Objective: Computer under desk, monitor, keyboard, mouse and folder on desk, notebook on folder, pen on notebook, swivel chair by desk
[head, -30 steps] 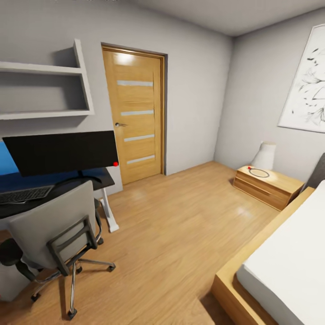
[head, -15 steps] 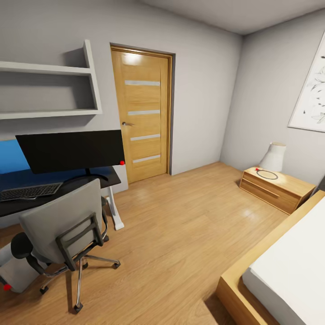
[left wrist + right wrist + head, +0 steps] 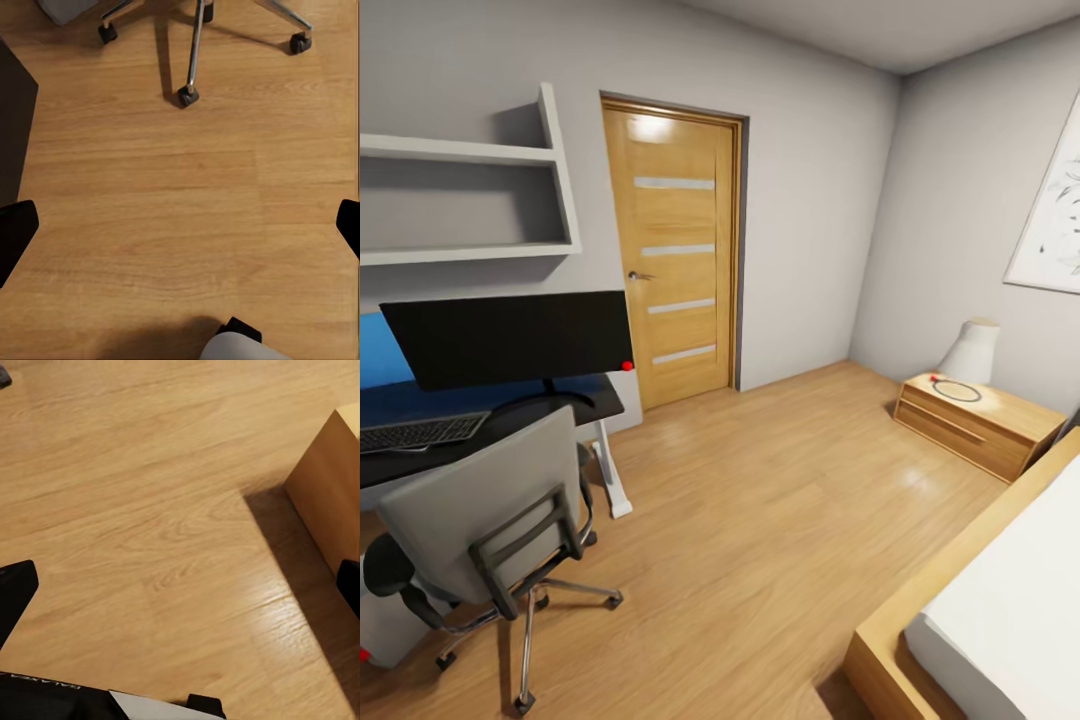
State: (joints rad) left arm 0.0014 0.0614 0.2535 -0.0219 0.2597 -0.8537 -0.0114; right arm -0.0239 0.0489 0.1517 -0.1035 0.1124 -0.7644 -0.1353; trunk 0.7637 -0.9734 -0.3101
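Note:
The monitor (image 3: pixel 510 340) stands on the black desk (image 3: pixel 560 405) at the left of the head view, with the keyboard (image 3: pixel 415 433) lying in front of it. The swivel chair (image 3: pixel 480 510) faces the desk with its grey back toward me, which hides the seat. Its chrome base and casters (image 3: pixel 189 91) show over the floor in the left wrist view. The pale grey computer (image 3: pixel 382 630) sits on the floor under the desk. Mouse, folder, notebook and pen are out of view. My left gripper (image 3: pixel 180 229) and right gripper (image 3: pixel 180 589) hang open over bare floor.
A bright blue panel (image 3: pixel 380 350) shows behind the monitor. Wall shelves (image 3: pixel 460 200) hang above the desk, beside a closed wooden door (image 3: pixel 675 250). A nightstand (image 3: pixel 975 420) with a lamp and the bed (image 3: pixel 1000 610) line the right. The bed's wooden frame (image 3: pixel 330 495) is near my right gripper.
The whole head view has shifted, so the camera turned toward the desk and the door sits further right. Chair, monitor and keyboard keep their places relative to each other.

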